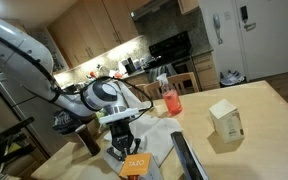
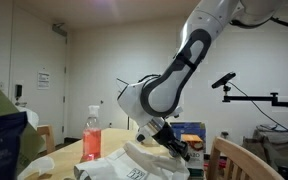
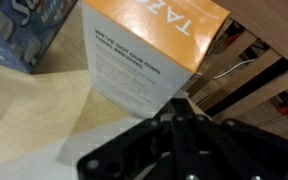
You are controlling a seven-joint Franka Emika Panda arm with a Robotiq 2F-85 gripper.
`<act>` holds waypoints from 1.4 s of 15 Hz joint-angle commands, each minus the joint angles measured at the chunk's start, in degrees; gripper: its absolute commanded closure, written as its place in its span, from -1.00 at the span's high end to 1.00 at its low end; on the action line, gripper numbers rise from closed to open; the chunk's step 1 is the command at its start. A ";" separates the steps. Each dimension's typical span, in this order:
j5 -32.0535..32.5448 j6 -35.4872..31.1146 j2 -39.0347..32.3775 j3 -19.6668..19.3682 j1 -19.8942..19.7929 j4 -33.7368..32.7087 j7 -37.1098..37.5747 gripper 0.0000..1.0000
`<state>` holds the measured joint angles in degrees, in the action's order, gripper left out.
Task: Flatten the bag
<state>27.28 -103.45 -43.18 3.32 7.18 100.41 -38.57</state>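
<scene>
Your tool [image 2: 176,147] hangs by the white bag [image 2: 112,168] and a Tazo box [image 3: 149,50] on the table [image 1: 264,110]; its grip is shut, with nothing seen in it. The bottle [image 2: 92,135] holds red liquid.

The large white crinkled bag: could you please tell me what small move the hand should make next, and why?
Probably shift the hand across until it is over the large white crinkled bag, before pressing down. The wrist view shows a white box with an orange top, with only the edge of the bag at the lower left, and in an exterior view the bag lies rumpled near the hand.
</scene>
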 commanded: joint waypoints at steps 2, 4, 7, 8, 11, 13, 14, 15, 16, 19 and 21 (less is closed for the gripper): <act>3.64 0.13 -1.13 -0.24 0.31 -1.87 2.26 -1.00; 4.37 -0.08 -2.17 -0.12 0.42 -3.32 2.61 -1.00; 4.51 -0.05 -3.69 0.06 0.55 -5.78 2.52 -1.00; 4.23 0.06 -4.29 0.17 0.60 -6.77 2.49 -1.00; 3.78 0.26 -5.86 0.47 0.85 -9.25 2.11 -1.00; 3.32 0.19 -6.59 0.86 0.99 -10.55 1.89 -1.00; 3.19 0.17 -6.87 0.99 1.11 -11.11 1.97 -1.00; 3.12 0.18 -7.17 1.11 1.20 -11.68 1.81 -1.00; 3.10 0.40 -7.54 1.10 1.37 -12.33 1.86 -1.00; 2.51 1.44 -9.61 1.14 1.39 -15.28 0.91 -1.00; 1.47 2.09 -11.83 1.26 0.97 -17.82 -0.03 -1.00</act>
<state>30.29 -103.45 -51.43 4.18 8.49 87.63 -37.84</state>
